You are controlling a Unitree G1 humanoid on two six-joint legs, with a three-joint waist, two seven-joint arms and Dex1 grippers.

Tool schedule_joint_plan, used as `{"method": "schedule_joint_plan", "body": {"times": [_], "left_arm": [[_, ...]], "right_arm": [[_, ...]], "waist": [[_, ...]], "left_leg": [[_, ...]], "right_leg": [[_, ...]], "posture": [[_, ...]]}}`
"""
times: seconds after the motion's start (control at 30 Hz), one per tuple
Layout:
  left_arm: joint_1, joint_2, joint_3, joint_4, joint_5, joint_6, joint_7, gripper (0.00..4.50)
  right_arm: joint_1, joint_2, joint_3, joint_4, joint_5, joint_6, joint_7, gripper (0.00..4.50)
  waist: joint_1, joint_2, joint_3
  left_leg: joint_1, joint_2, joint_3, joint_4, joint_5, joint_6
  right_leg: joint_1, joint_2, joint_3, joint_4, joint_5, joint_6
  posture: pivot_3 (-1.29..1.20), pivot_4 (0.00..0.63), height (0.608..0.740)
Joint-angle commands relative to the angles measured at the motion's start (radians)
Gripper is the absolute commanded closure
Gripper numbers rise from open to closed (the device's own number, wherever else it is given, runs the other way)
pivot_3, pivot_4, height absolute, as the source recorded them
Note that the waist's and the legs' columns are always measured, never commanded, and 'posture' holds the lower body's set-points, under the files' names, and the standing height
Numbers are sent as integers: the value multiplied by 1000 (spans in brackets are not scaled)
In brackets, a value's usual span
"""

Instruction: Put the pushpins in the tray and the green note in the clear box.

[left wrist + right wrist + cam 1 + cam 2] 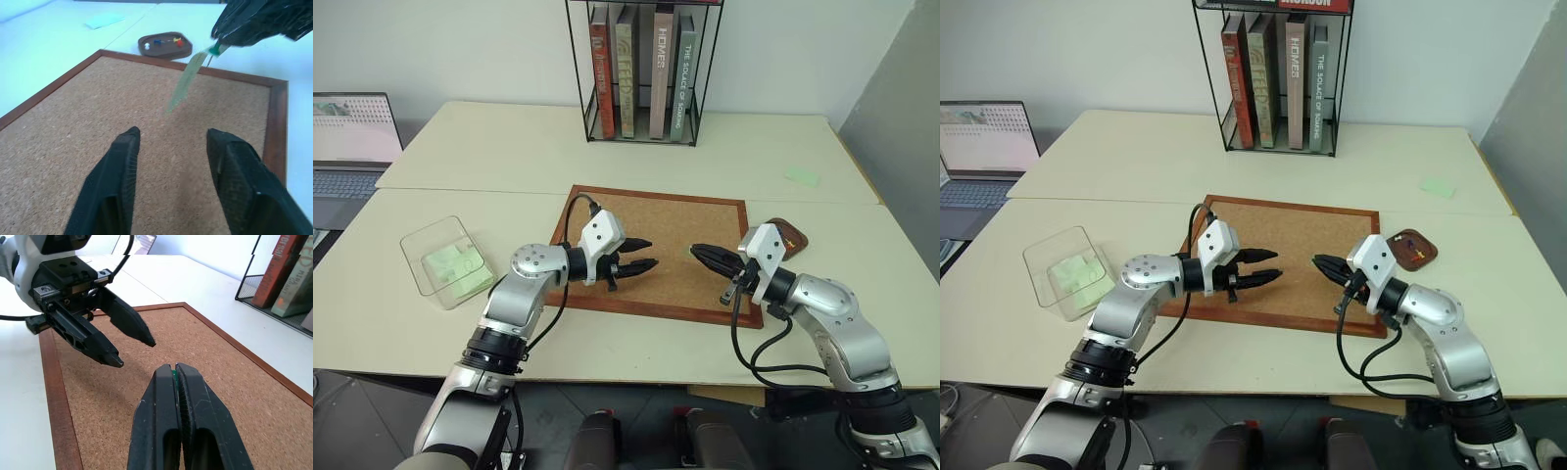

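Over the cork board [656,245], left tool [644,256] gapes; right tool [697,252] pinches a green-headed pushpin [214,48].

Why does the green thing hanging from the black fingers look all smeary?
In the left wrist view the green note under the right gripper is streaky and see-through, blurred; the tray behind is soft too. The head views are sharp, with soft shadows on the cork board.
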Motion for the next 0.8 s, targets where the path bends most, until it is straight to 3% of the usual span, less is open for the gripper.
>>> {"method": "schedule_joint_plan", "body": {"times": [0.03,0.1,0.4,0.67,0.8], "left_arm": [[-48,-11,-18,9,17,-63,-13,1448],[-72,-33,-32,54,38,-102,-9,1110],[-145,-104,-91,219,99,-220,-31,1110],[-192,-163,-70,335,86,-248,-40,1110],[-201,-174,-69,365,88,-274,-59,1697]], "right_arm": [[-37,-17,-5,-35,14,8,21,4500],[-46,-19,0,-41,17,21,24,4500],[-63,-21,8,-70,31,69,29,4500],[-66,-17,8,-83,34,89,24,4500],[-68,-15,7,-87,36,95,22,4500]], "waist": [[0,0,0],[1,0,0],[1,0,0],[1,0,0],[1,0,0]], "left_leg": [[0,0,0,0,0,0],[0,0,0,0,0,0],[-1,0,1,0,0,0],[0,0,1,0,0,0],[-1,0,1,0,0,0]], "right_leg": [[0,0,0,0,0,0],[0,0,0,0,0,0],[0,3,1,0,0,0],[0,3,1,0,0,0],[-1,3,0,0,0,0]], "posture": [[0,150,740],[0,150,740],[0,150,740],[0,150,740],[0,150,740]]}}
